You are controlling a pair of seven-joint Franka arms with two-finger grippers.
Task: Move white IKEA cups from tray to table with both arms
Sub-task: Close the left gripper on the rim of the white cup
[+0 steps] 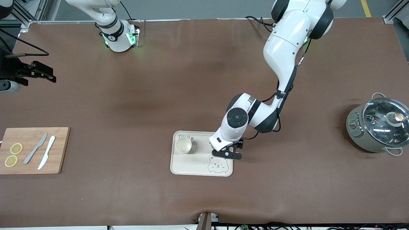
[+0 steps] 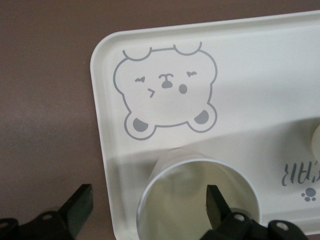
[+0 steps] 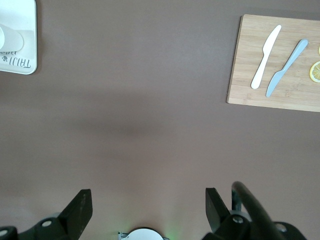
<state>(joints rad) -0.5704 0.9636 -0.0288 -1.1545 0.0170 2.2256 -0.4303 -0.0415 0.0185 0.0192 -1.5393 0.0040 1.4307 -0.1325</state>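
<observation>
The tray (image 1: 191, 166), printed with a bear, lies nearest the camera on the brown desk (image 1: 127, 95). One white cup (image 1: 183, 145) stands upright on it, toward the right arm's end. The left gripper (image 1: 227, 154) is low over the tray's other end, its jaws spread wide astride the wall of a second cup (image 2: 195, 200) without pinching it. The right gripper (image 3: 145, 212) waits well apart, jaws released over bare desk. A cutting board (image 1: 32, 150) carries two knives (image 1: 41, 151) and lemon slices (image 1: 13, 155); a lidded pot (image 1: 378, 126) sits at the left arm's end.
</observation>
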